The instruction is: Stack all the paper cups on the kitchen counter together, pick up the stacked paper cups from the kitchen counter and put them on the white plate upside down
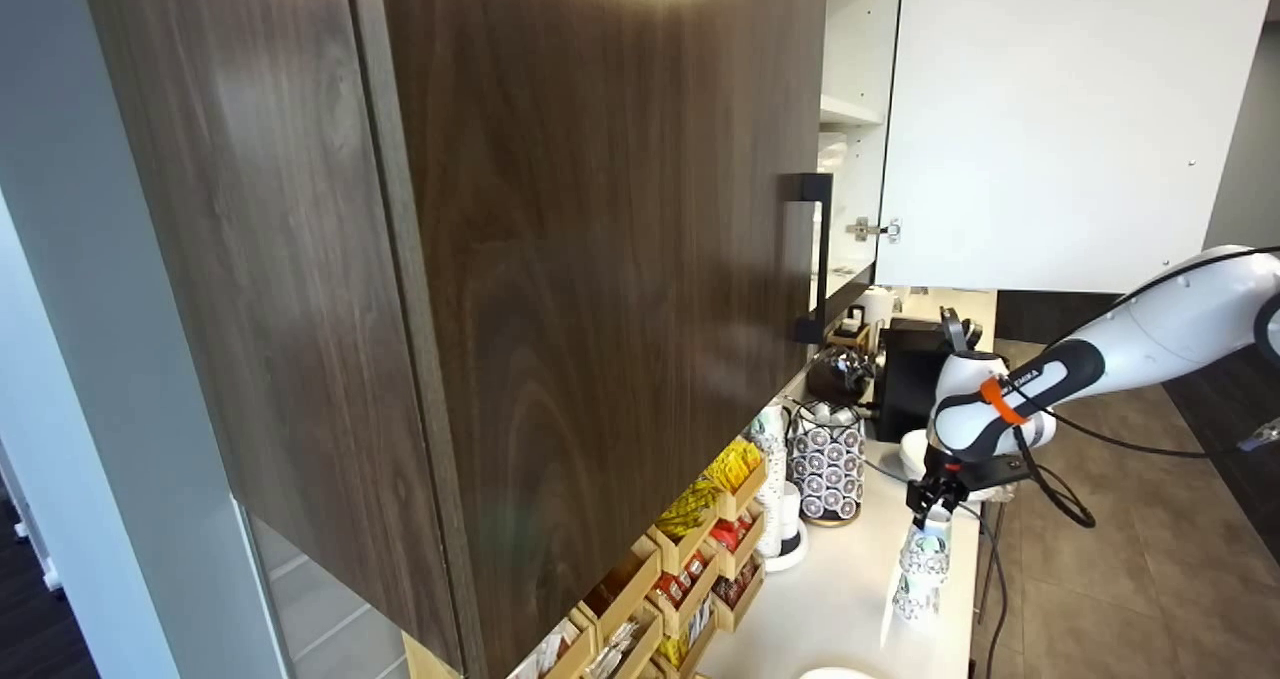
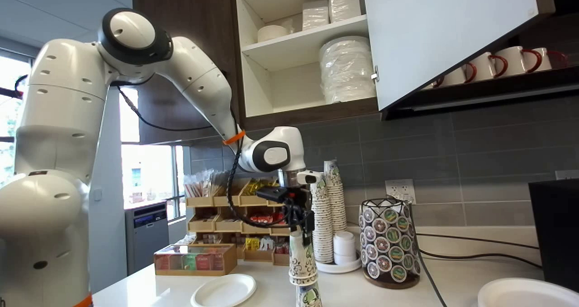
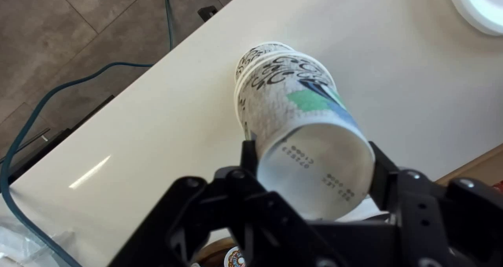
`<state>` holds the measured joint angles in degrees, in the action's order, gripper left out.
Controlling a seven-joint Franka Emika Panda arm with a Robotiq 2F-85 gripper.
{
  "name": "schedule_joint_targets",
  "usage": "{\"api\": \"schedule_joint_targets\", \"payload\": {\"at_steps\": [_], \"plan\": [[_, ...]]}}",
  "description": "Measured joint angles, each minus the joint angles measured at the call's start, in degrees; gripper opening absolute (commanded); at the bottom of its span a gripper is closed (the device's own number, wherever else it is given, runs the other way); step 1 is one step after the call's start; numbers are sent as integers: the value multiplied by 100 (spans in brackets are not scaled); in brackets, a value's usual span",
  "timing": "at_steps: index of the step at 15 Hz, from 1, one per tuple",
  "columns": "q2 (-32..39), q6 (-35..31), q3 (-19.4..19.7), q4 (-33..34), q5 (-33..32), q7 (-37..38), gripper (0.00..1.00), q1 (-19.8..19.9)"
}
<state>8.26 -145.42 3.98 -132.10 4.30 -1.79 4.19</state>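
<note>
The tool [image 3: 312,151], partly closed, is gripping the topmost of the inverted paper cups [image 3: 290,90]. A white plate [image 2: 224,291] is lying apart from the tool.

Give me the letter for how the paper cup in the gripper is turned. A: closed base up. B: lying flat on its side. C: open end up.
A: in the wrist view, the paper cup in the gripper has its closed, printed base uppermost, with its wider rim toward the kitchen counter.
</note>
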Motion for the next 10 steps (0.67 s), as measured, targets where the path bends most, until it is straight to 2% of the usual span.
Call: {"api": "schedule_joint_targets", "payload": {"at_steps": [6,10], "plan": [[464,-7,-24,231,165,-86,41,24],[978,-343,-110,236,329,-105,41,31]]}}
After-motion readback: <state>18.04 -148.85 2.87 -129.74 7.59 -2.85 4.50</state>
